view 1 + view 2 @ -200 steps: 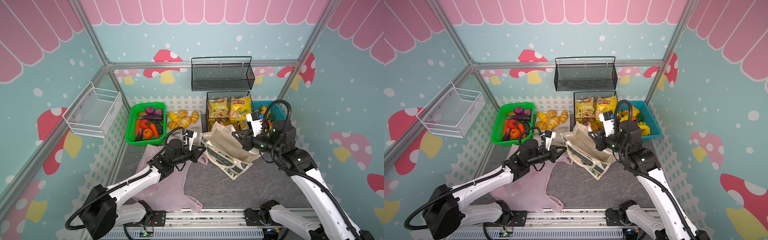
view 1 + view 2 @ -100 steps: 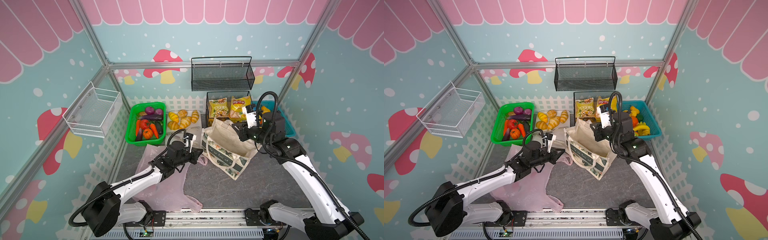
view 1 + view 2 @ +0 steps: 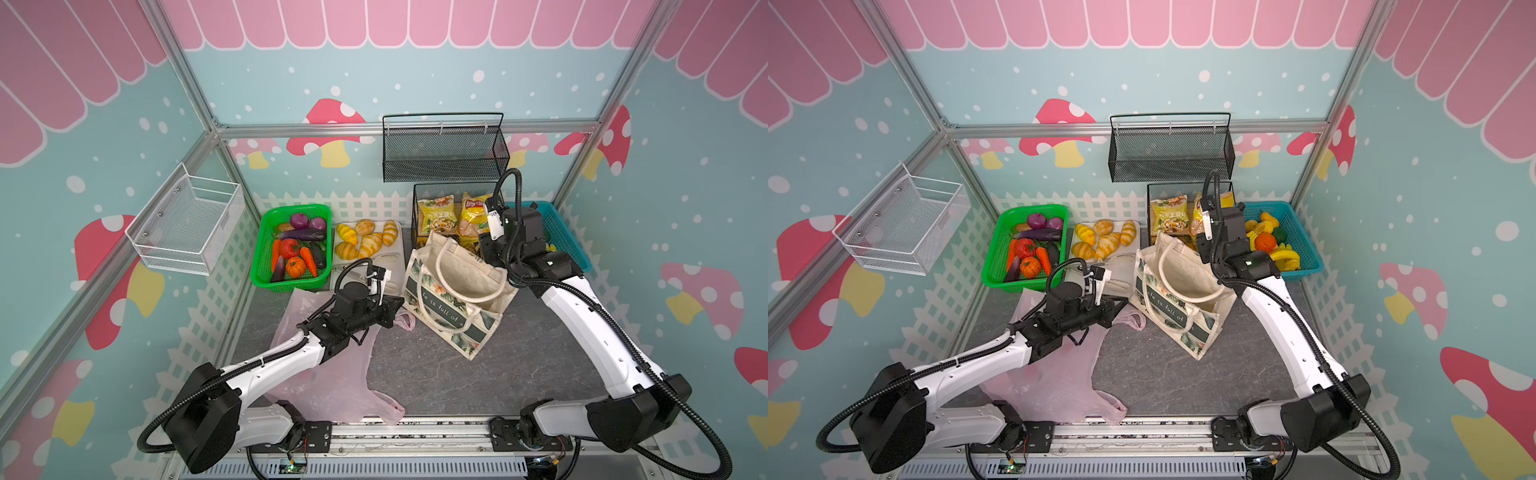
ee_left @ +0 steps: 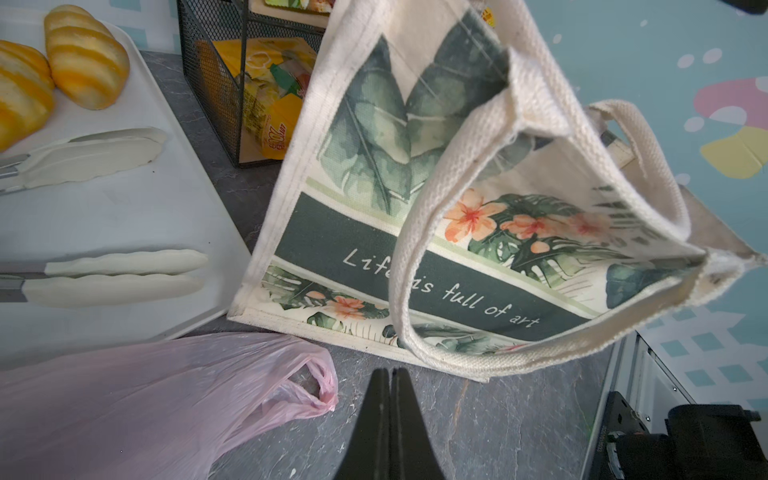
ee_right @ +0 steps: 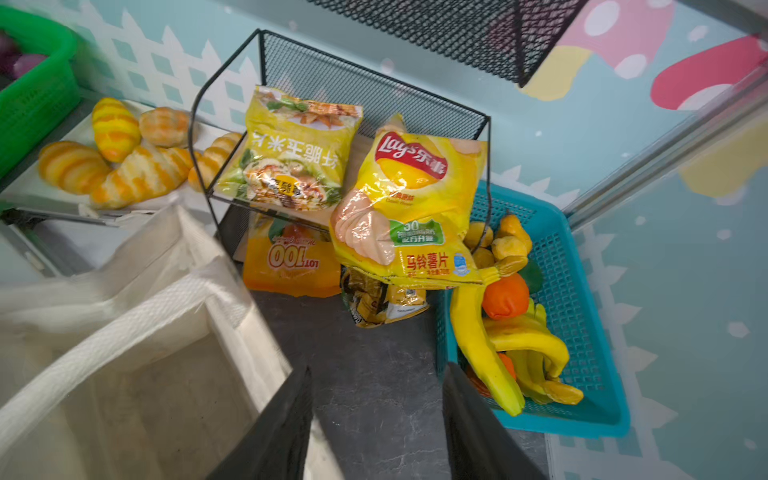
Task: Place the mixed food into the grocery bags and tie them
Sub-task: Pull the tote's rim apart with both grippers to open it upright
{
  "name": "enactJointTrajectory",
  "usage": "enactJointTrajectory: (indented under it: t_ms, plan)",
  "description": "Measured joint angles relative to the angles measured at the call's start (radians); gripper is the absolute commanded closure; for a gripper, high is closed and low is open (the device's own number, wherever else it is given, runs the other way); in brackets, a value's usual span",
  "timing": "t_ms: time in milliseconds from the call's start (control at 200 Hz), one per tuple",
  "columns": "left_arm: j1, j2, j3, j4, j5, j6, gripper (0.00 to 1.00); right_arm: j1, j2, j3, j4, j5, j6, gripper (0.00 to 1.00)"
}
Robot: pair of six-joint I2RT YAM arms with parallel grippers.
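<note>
The left jaws are pressed together with nothing between them, their tips well above the tabletop [image 4: 498, 415], just beside the handle loop of the pink plastic bag [image 4: 145, 395] and near the base of the canvas tote [image 4: 374, 249]. The right jaws stand apart and empty, between the tote's open mouth and the teal basket [image 5: 582, 311], facing the Lay's chip bag [image 5: 407, 199] and snack packet [image 5: 291, 153] on the black wire rack [image 5: 395, 87]. The pink bag lies flat; the tote stands upright. The tomato [image 3: 289, 248], pumpkin [image 3: 296, 266], carrot [image 3: 308, 259] and eggplant [image 3: 301, 235] lie in the green basket [image 3: 266, 257].
</note>
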Motion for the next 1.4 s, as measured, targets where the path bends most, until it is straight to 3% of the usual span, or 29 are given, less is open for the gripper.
enactJointTrajectory:
  t_ms: [145, 330, 540, 821, 996, 1126, 1266, 1401]
  plan:
    - [0.000, -0.047, 0.000, -0.003, -0.022, -0.003, 0.68, 0.026, -0.122, -0.092, -0.023, -0.223, -0.013, 0.32]
    - [-0.008, -0.054, 0.000, 0.018, 0.007, 0.011, 0.38, 0.057, -0.186, -0.134, -0.060, -0.310, 0.013, 0.26]
    - [-0.070, 0.059, 0.030, 0.066, -0.031, 0.052, 0.33, 0.058, -0.241, -0.227, -0.015, -0.436, 0.090, 0.24]
    - [-0.074, 0.264, 0.117, 0.195, -0.120, 0.066, 0.37, 0.058, -0.270, -0.257, 0.046, -0.449, 0.119, 0.25]
    - [-0.074, 0.349, 0.164, 0.283, -0.119, 0.055, 0.47, 0.057, -0.269, -0.268, 0.044, -0.424, 0.119, 0.25]
    - [-0.074, 0.394, 0.186, 0.330, -0.116, 0.041, 0.62, 0.057, -0.259, -0.277, 0.060, -0.464, 0.127, 0.23]
    - [-0.074, 0.412, 0.186, 0.359, -0.107, 0.020, 0.85, 0.057, -0.220, -0.318, 0.118, -0.575, 0.171, 0.19]
    - [-0.074, 0.412, 0.183, 0.391, -0.101, 0.005, 0.96, 0.057, -0.129, -0.320, 0.150, -0.634, 0.206, 0.17]
